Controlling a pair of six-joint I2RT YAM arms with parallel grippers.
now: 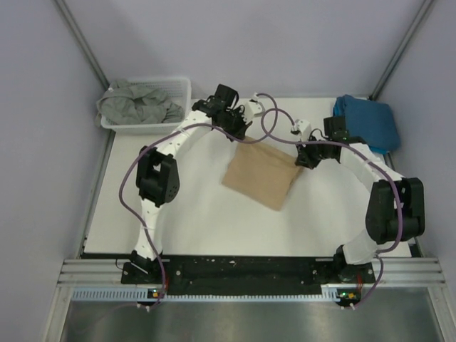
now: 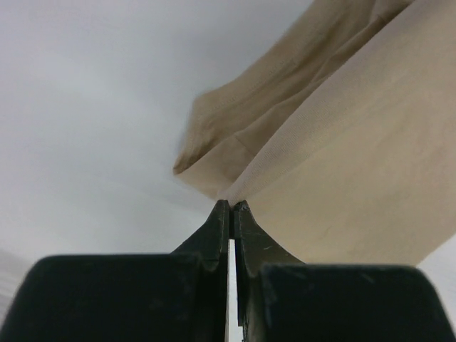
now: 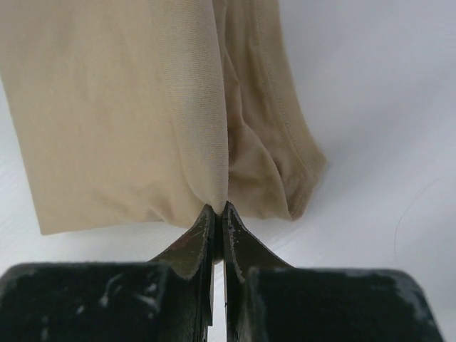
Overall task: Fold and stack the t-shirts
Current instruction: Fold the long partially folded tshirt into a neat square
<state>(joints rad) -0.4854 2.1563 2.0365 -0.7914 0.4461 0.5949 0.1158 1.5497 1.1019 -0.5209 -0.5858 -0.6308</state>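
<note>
Two-arm workstation seen from above and from both wrists. A tan cloth t-shirt, folded to a rough four-sided panel, occupies the middle of the white table, set askew to the table edges. The left tool is closed on the far left corner of this panel; in the left wrist view its black fingertips meet with the cloth edge pinched between them. The right tool is closed on the far right corner; in the right wrist view a fold of the cloth runs into its meeting tips, and the layered hem hangs just to the right. Whether the panel's near edge rests on the table cannot be told. A teal-blue cloth t-shirt lies folded at the far right corner of the table. A crumpled grey-green cloth t-shirt fills a white slatted plastic basket at the far left corner.
</note>
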